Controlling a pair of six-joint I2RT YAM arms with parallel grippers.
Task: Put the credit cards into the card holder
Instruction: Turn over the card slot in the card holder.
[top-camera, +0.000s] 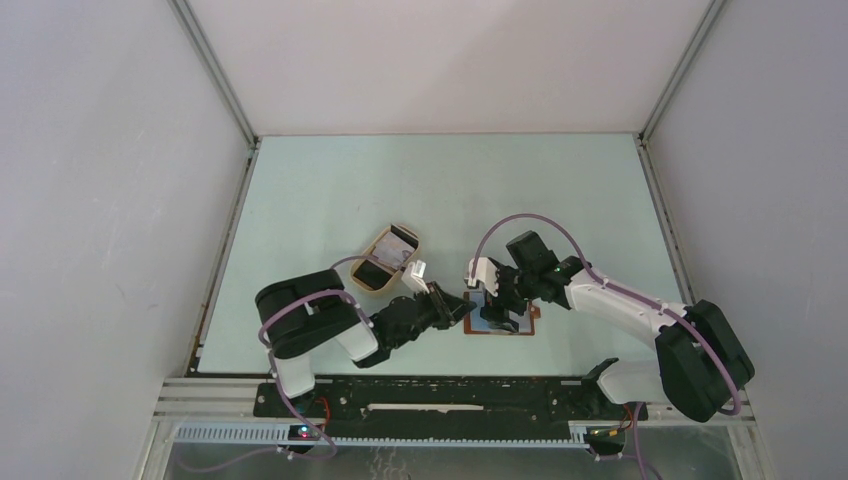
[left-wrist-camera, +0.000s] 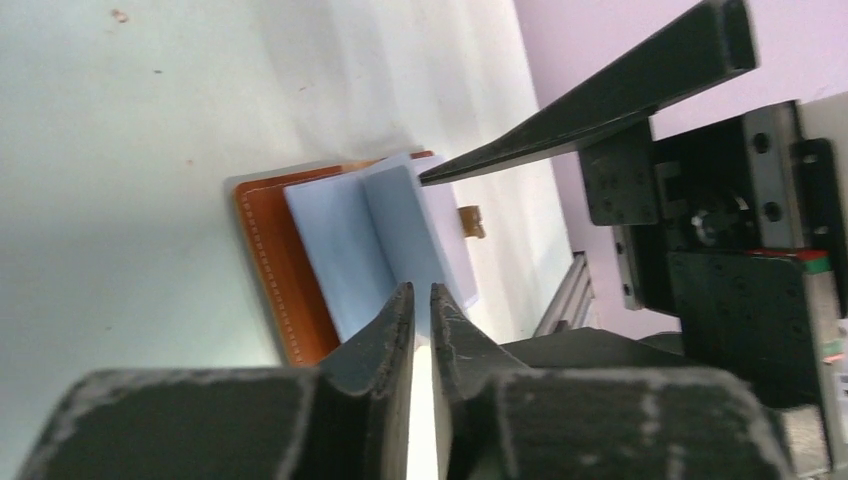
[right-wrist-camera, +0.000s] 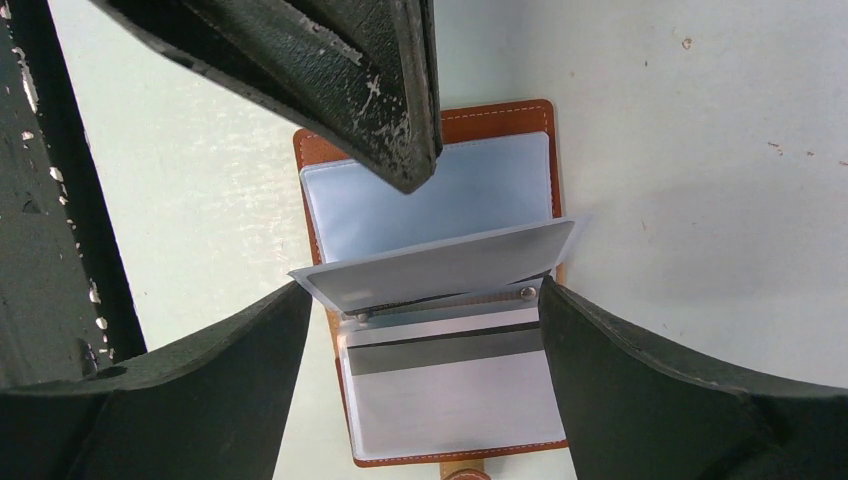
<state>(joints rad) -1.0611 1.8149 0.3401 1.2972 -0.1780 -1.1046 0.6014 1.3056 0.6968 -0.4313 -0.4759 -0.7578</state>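
The reddish-brown card holder (top-camera: 528, 324) lies open on the table near the front, clear sleeves up. In the right wrist view the card holder (right-wrist-camera: 500, 112) holds a whitish card with a dark stripe (right-wrist-camera: 455, 400) in its near sleeve. A sleeve page with a grey card (right-wrist-camera: 440, 265) stands up at the fold. My right gripper (right-wrist-camera: 422, 288) is open and straddles the holder, its tips beside that page's ends. My left gripper (left-wrist-camera: 421, 290) is shut and empty, its tip in the air by the far sleeve (right-wrist-camera: 470, 195). More credit cards (top-camera: 399, 246) lie in the tan tray.
The oval tan tray (top-camera: 372, 250) sits left of and behind the card holder, close to the left arm. The holder's clasp tab (left-wrist-camera: 472, 220) points toward the right arm. White walls enclose the table on three sides.
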